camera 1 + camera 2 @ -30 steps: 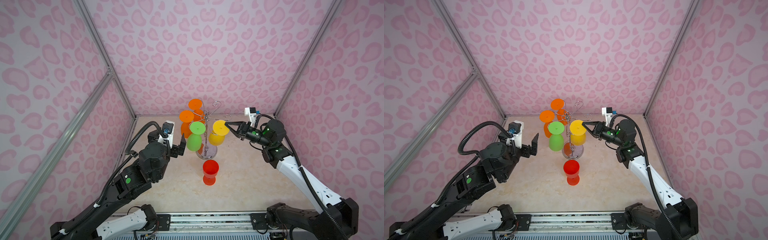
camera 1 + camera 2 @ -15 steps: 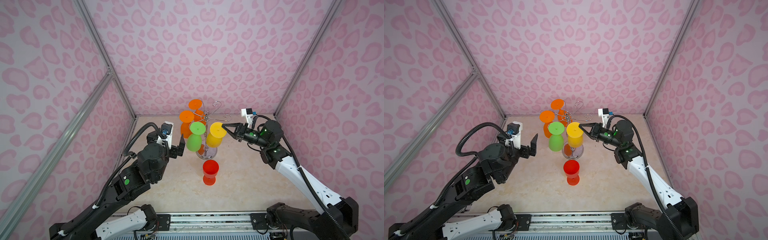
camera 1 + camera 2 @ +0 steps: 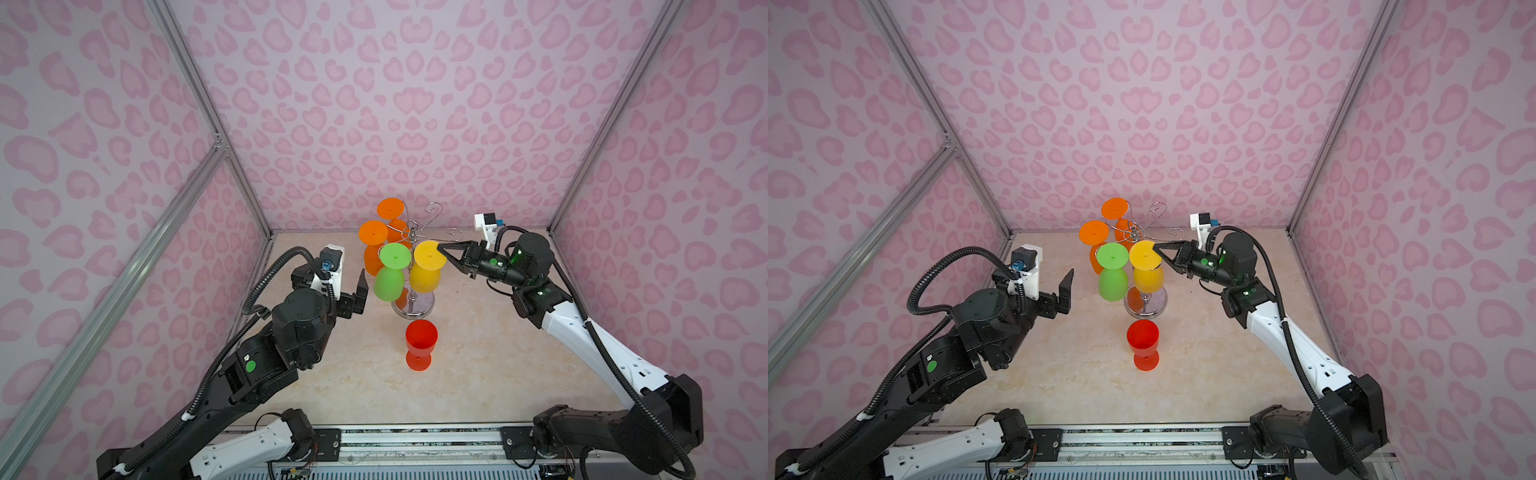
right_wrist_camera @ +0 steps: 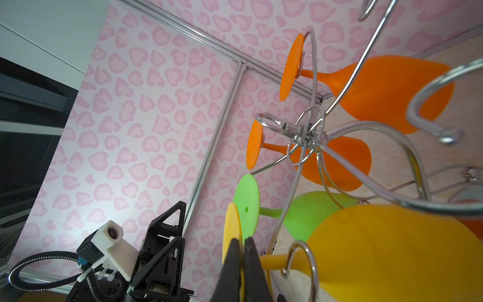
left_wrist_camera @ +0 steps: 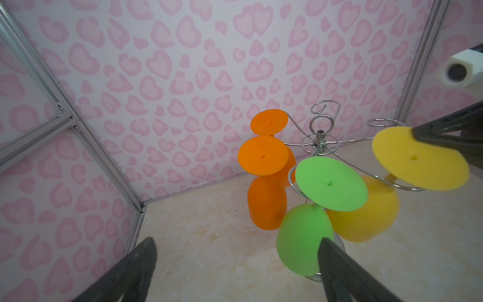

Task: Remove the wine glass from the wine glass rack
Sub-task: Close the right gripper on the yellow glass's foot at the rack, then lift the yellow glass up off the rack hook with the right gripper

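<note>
- My right end effector [image 3: 439,248] is pinched tight on the foot rim of the yellow wine glass [image 3: 424,277].
- That glass hangs upside down on the near-right arm of the wine glass rack [image 3: 411,237], which stands far-centre on the counter [image 3: 478,374].
- My left end effector [image 5: 235,247] stands wide open, just left of the green glass [image 3: 388,282].
</note>
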Robot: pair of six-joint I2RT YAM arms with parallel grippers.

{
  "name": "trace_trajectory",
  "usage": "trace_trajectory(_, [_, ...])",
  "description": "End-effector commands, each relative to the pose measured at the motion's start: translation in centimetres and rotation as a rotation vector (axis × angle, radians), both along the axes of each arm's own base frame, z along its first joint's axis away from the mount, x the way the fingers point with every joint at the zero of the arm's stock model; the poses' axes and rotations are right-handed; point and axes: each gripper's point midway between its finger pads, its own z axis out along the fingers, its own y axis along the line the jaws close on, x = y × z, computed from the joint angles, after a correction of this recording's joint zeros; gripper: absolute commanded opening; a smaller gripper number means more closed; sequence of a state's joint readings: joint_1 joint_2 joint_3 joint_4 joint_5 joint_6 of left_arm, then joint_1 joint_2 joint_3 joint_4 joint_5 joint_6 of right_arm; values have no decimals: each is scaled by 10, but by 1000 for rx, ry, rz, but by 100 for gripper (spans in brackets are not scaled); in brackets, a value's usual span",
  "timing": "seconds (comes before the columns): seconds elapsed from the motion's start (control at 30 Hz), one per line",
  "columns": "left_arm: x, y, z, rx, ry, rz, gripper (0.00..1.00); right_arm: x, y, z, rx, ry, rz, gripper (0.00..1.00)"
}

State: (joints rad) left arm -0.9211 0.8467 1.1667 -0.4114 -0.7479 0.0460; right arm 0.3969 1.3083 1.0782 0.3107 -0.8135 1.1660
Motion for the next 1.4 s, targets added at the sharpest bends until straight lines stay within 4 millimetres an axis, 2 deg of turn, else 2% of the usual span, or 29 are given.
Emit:
trace_trajectory(0.0, [0,2,1,-18,-5,8,98,4,2,3,1,-18,-2,0])
trace_trajectory(0.47, [0,0,-2,-13,2,-1,98,23,-8,-2,-57,-13,-77,0])
trace_trajectory(0.93, [-1,0,0,-10,-1,-5,98,32,-38,3,-57,-14,-151,0])
trace_trajectory(1.17, [-2,0,3,-19,-4,-10,98,19,-85,9,-56,-21,-243,0])
trace_trajectory(1.27, [-1,-6,3,-30,-4,-33,100,8,-114,17,-70,-37,-305,0])
trace_trajectory(1.37, [-2,-19,4,-76,-1,-95,97,-5,-145,30,-90,-74,-385,0])
